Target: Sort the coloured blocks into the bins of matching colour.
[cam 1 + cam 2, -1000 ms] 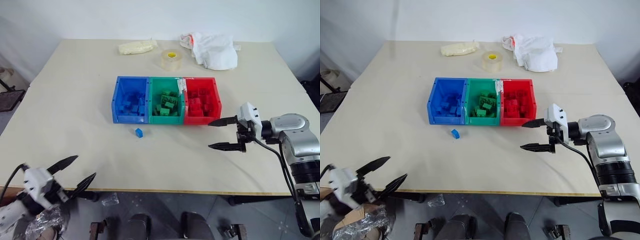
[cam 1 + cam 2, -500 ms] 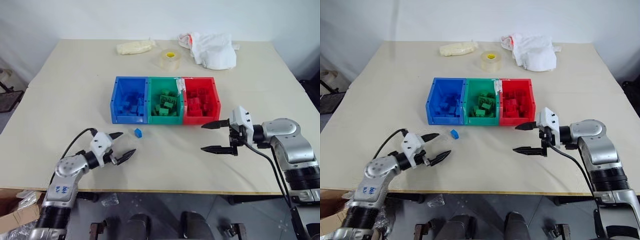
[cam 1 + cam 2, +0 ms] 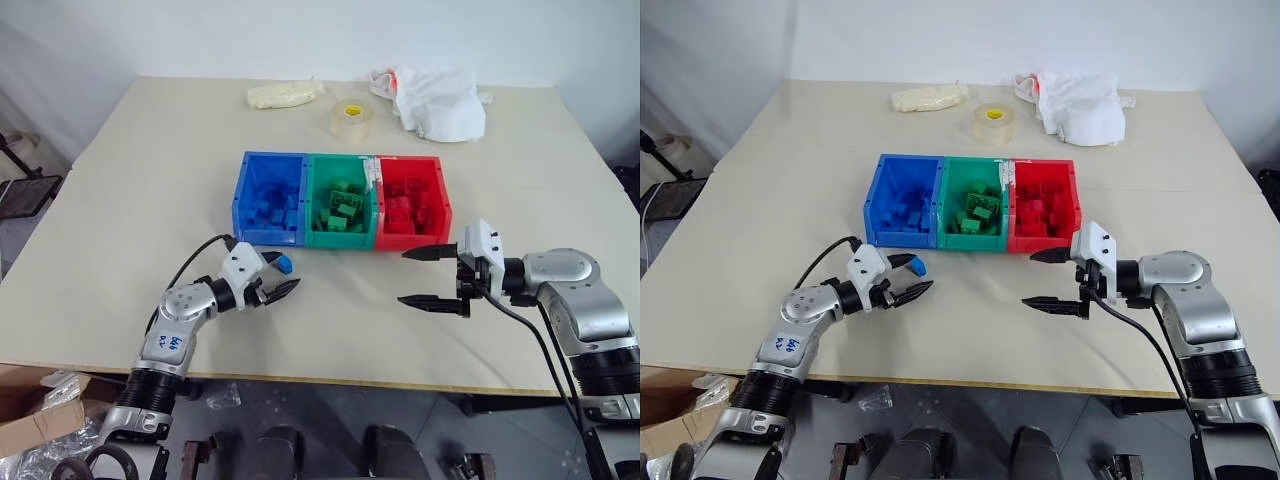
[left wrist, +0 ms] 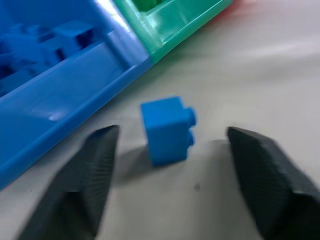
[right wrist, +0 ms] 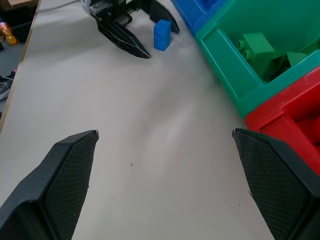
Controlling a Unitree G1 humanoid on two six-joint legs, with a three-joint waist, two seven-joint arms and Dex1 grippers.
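One blue block (image 4: 167,129) lies on the table between the left gripper's (image 3: 278,278) spread fingers, untouched, just beside three bins (image 3: 340,240). The right gripper (image 3: 425,277) gapes wide, empty.

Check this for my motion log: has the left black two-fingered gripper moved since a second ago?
Yes. The left gripper has come in from the table's near edge toward the blue plastic bin, now straddling the small blue studded brick.
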